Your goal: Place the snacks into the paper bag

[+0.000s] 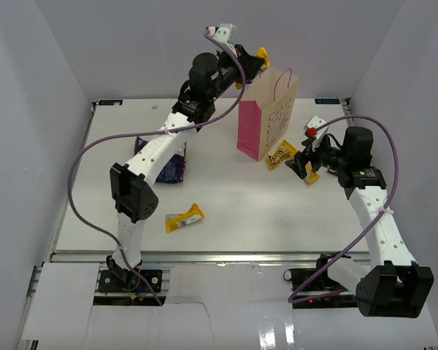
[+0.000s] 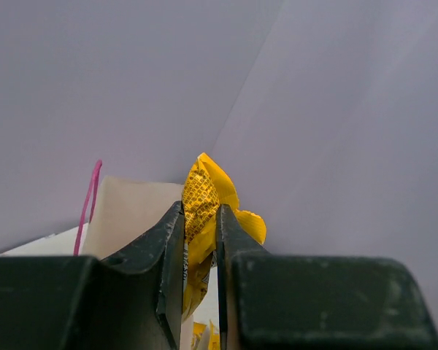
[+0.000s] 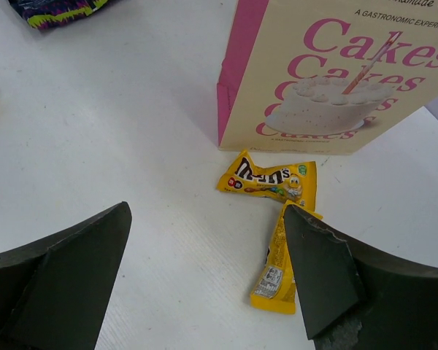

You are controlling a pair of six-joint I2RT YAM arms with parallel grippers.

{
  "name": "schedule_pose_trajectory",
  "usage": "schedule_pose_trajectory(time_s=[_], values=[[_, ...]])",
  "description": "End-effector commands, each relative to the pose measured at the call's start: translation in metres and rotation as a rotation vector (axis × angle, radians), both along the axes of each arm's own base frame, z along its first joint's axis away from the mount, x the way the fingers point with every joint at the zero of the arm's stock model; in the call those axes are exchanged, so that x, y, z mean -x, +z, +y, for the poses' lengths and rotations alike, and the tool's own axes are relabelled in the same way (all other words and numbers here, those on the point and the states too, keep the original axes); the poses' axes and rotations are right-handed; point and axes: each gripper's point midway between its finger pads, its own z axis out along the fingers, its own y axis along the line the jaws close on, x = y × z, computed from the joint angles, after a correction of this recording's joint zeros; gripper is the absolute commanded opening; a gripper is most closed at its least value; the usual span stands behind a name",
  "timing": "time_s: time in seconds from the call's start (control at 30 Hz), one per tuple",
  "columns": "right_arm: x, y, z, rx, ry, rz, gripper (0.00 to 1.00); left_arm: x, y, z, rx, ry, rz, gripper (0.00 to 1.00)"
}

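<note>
From above, the left gripper [image 1: 252,65] hangs over the open top of the paper bag [image 1: 266,124], shut on a yellow bar [image 1: 263,55]. The right gripper [image 1: 305,165] stands wide open and empty, well above the table to the right of the bag. A loose yellow bar [image 1: 184,219] lies on the table [image 1: 233,204]. The chip bag [image 1: 172,169] is partly hidden under the left arm [image 1: 157,149].

At the left wrist, both fingers [image 2: 168,237] pinch the yellow bar, its crimped end projecting past the tips. Its print is too blurred to read.

At the right wrist, the bag face reads "Cakes" repeatedly in pink, plus "A GASTRONOMIC EXPERIENCE", cut off at the frame edge. An M&M's packet [image 3: 266,179] lies ahead of the spread fingers, touching neither. A second yellow packet [image 3: 277,273] is partly covered by one finger.
</note>
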Motion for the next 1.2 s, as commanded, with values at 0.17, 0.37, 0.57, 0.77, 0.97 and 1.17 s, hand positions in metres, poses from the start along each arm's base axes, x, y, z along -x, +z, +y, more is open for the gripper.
schedule_pose_trajectory(time_s=[0.17, 0.37, 0.57, 0.77, 0.97, 1.17], values=[[0.011, 0.003, 0.000, -0.038, -0.026, 0.002, 0.90, -0.042, -0.020, -0.035, 0.187, -0.031, 0.005, 0.01], [0.017, -0.015, -0.005, -0.060, -0.041, 0.052, 0.90, -0.050, -0.037, -0.040, 0.199, -0.023, 0.024, 0.02], [0.018, -0.029, -0.008, -0.052, -0.066, 0.082, 0.90, -0.045, -0.029, -0.040, 0.235, -0.039, 0.029, 0.04], [0.021, -0.035, -0.008, -0.062, -0.068, 0.103, 0.89, -0.036, 0.005, -0.038, 0.347, -0.050, -0.011, 0.04], [0.020, -0.037, -0.009, -0.058, -0.075, 0.103, 0.89, -0.030, 0.016, -0.042, 0.438, -0.085, 0.001, 0.05], [0.016, -0.034, -0.011, -0.062, -0.101, 0.094, 0.89, -0.049, -0.016, -0.048, 0.390, 0.022, -0.004, 0.09]])
